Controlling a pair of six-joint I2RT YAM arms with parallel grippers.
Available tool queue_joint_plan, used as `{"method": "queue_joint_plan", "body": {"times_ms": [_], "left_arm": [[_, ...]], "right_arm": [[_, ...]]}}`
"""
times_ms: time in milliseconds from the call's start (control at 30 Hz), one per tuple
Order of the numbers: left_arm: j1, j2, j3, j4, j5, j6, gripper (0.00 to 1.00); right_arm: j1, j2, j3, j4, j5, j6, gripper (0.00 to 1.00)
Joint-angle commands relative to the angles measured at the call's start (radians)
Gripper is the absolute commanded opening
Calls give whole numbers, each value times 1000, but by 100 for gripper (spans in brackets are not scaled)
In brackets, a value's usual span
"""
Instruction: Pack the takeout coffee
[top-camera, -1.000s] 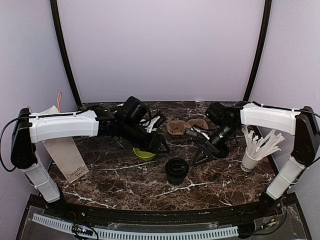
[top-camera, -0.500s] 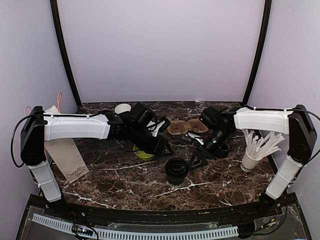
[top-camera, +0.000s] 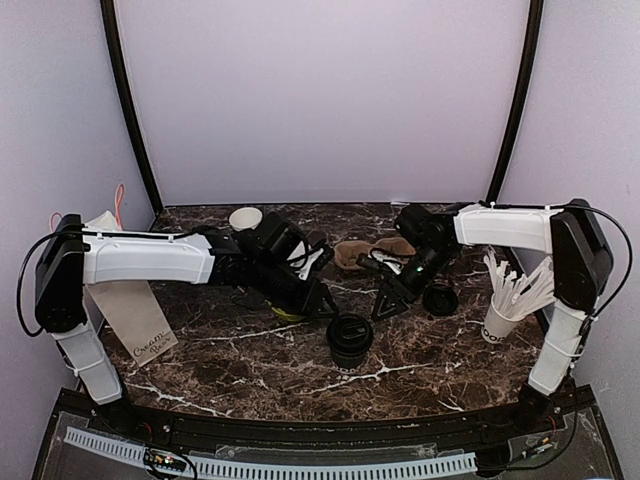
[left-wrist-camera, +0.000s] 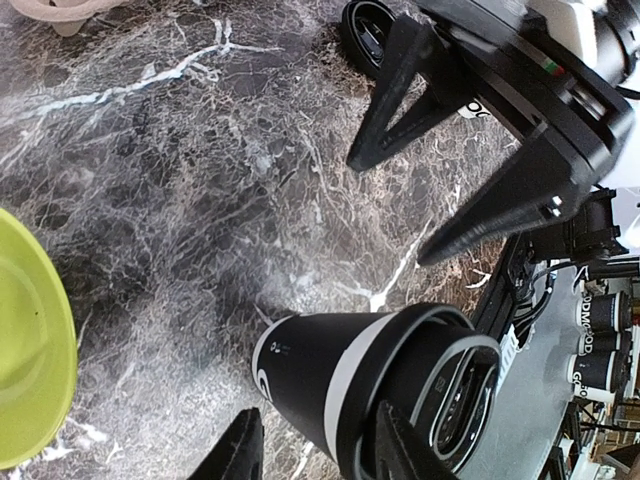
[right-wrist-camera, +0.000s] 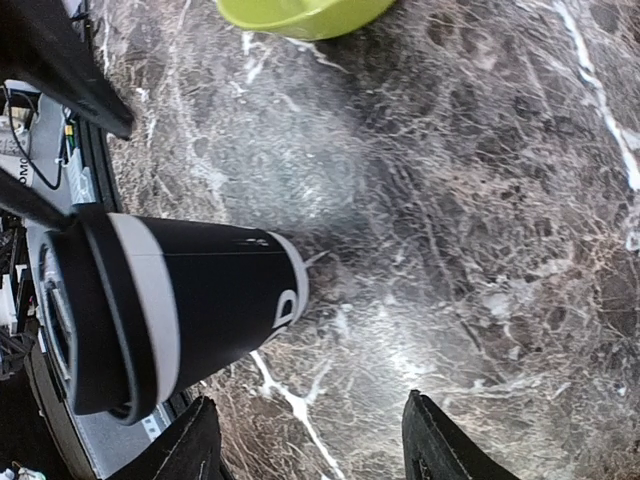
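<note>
Two claws are on screen, both close to the takeout coffee (top-camera: 351, 338). It stands upright on the dark marble table (top-camera: 230, 372) with its black lid on and a pale band just under the lid.

My left claw (left-wrist-camera: 317, 410) has its fingers parted, with nothing clamped that I can see. The cup is just ahead of it, and its side lies across the gap between the fingers in that wrist feed. One finger overlaps the lid edge; I cannot tell if it touches.

My right claw (right-wrist-camera: 310, 398) has its fingers spread wide and is empty. The cup is ahead of it, off to the left of that feed and outside the gap. The claws face each other across the cup, near but apart.

Writing:
- Cup: white lettering sits low on its side. Each wrist shows only a curved letter, so there is no readable word.
- White cup of sticks (top-camera: 497, 322), out past the right claw on its outer side: dark round letters that look like "OO", the rest hidden.
- Brown paper bag (top-camera: 125, 305), outside the left arm: handwriting at its near end. The first word looks like "Cream"; the rest is unreadable.
- Stacked black cups (left-wrist-camera: 590, 345), off the table edge beyond the right claw: white print, partly legible, something like "ODMOD".

A lime-green dish (left-wrist-camera: 30, 350) lies beside the left claw, on the side away from the right claw. A brown pulp carrier (top-camera: 372, 252) sits behind both claws. A black round piece (top-camera: 440, 298), cup or lid, is just beside the right claw.
</note>
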Motion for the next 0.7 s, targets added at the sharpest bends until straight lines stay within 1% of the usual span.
{"method": "queue_joint_plan", "body": {"times_ms": [0,100,200,400,500,667], "left_arm": [[5,-90,-26,-16,-39,-15,41],[9,-106,-31,-24,-65,-29,41],[13,-108,-35,-27,-65,-40,40],[19,-71,-42,-10,-16,-29,38],[21,-54,-41,10,29,-21,38],[20,-47,-39,33,71,-12,39]], "right_arm": [[-19,3,56,-12,4,5,62],[-20,-34,43,-29,-48,-22,63],[-19,-82,-13,-37,-126,-50,65],[19,-138,-137,-10,-235,-62,70],[57,-133,-159,0,-245,-73,72],[95,-92,-128,-24,-229,-91,72]]}}
